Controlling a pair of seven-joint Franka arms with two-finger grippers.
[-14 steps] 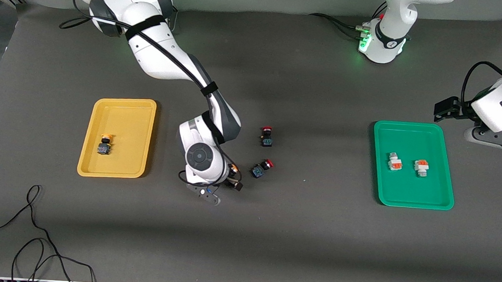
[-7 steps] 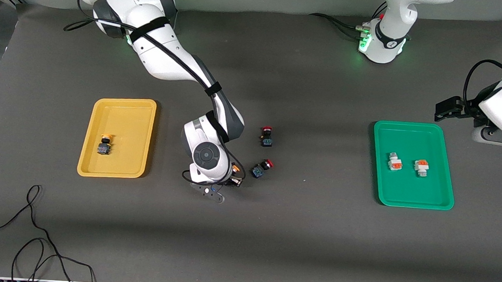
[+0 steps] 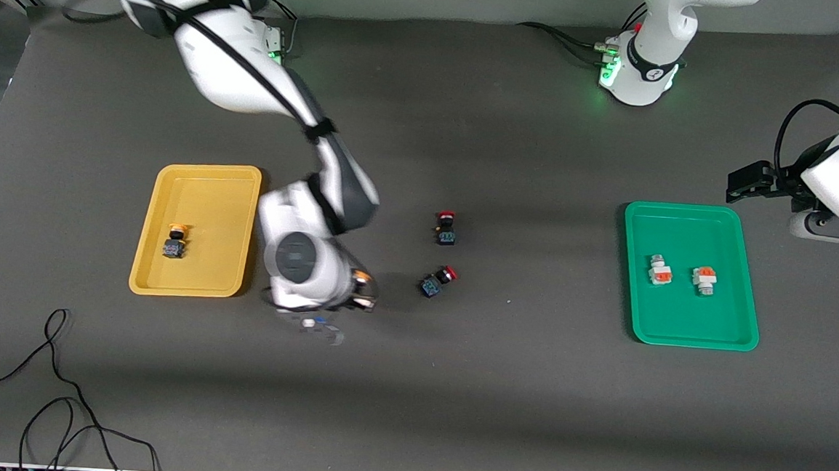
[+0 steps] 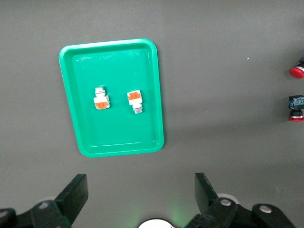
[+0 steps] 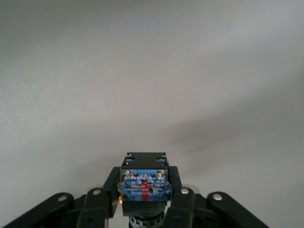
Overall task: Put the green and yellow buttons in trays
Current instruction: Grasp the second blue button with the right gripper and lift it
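- desk (image 3: pixel 498 386): dark matte mat carrying everything, looks grippy enough that loose switches shouldn't skate
- yellow tray (image 3: pixel 208 173): just beside the right claw (image 3: pixel 359 295), toward the right arm's end; shallow rim, so I'd guess a low release is fine. One yellow-capped switch (image 3: pixel 174 242) already lies in it, long axis roughly along the tray's length, cap end farther from the front camera
- green tray (image 4: pixel 84 142): under the left claw (image 4: pixel 140 199), which waits with its fingers wide apart and nothing between them; two white-and-orange switches (image 4: pixel 101 98) lie in it side by side, apart, long axes roughly parallel
- carried yellow-capped switch (image 5: pixel 144 183): clamped in the right claw, up off the desk. Fingers pinch the black body's flat flanks, blue label end facing the wrist camera, orange cap pointing the other way, so long axis runs along the claw's reach. Judgement: light, rigid plastic, not fragile; flat sides are the right hold, round cap would likely slip or roll
- two red-capped switches (image 3: pixel 447 228): on the desk, near the right claw toward the left arm's end, not for the trays
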